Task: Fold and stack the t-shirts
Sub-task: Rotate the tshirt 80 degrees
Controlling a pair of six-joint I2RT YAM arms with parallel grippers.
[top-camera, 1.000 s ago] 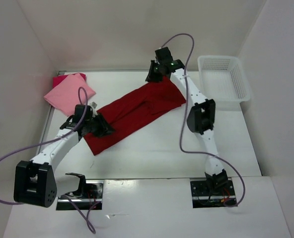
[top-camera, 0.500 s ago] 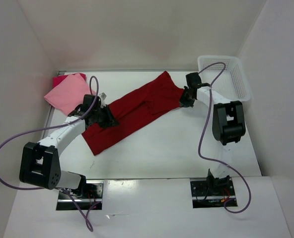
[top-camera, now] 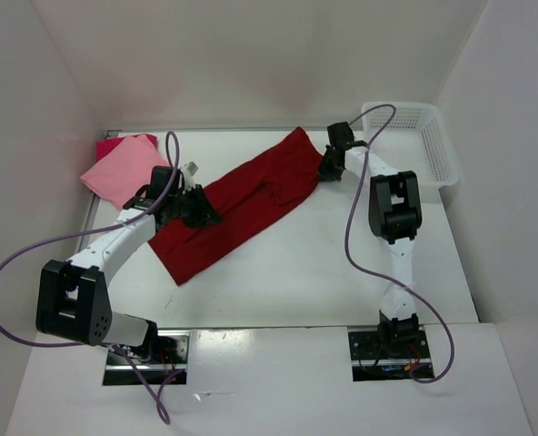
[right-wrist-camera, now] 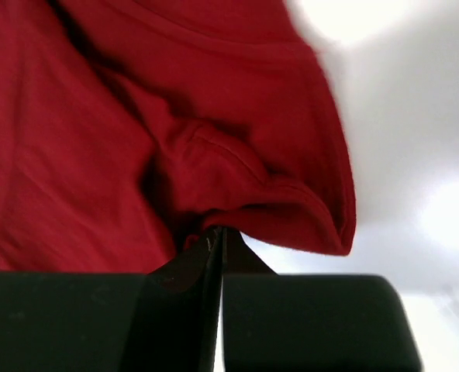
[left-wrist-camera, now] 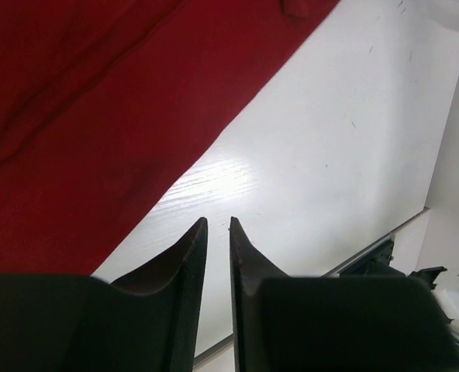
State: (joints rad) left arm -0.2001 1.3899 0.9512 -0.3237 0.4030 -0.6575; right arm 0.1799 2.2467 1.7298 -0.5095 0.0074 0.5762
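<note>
The dark crimson t-shirt [top-camera: 242, 200] lies stretched diagonally across the table's middle. My right gripper [top-camera: 322, 173] is at its far right edge, shut on a bunched fold of that cloth [right-wrist-camera: 237, 170], which wrinkles up over the right gripper [right-wrist-camera: 218, 231]. My left gripper [top-camera: 205, 215] hovers over the shirt's left part. In the left wrist view the left gripper [left-wrist-camera: 218, 221] has its jaws a narrow slit apart, bare table showing between them, and the shirt's edge [left-wrist-camera: 98, 101] just to the left. A folded light pink t-shirt [top-camera: 124, 171] lies on the magenta-red one [top-camera: 108, 145] at the back left.
A white lattice basket [top-camera: 437, 168] stands at the back right, close behind the right arm. White walls enclose the table on three sides. Purple cables loop from both arms.
My right arm swung from the shirt's far end to its right edge and shut on the cloth, drawing that end in. The left gripper slid up along the shirt and narrowed.
</note>
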